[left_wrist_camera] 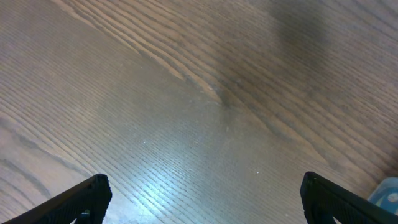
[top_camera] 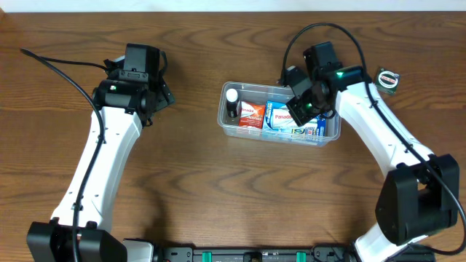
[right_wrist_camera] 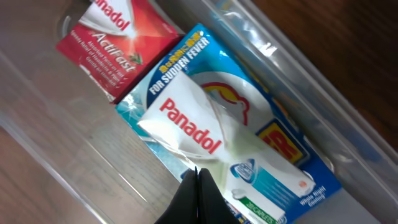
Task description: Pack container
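The right gripper [right_wrist_camera: 196, 186], fingers pinched together, hangs over a white cardboard Panadol box [right_wrist_camera: 205, 124] inside the clear rectangular plastic container [top_camera: 222, 116]; the left gripper [left_wrist_camera: 205, 193] gapes wide.

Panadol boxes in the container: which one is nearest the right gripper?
The white Panadol box, directly under the right gripper; the red ActiFast box lies farther off, beside it.

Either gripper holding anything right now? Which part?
Left gripper open, empty. Right gripper shut at the edge of the white Panadol pack; whether it pinches it cannot be told.
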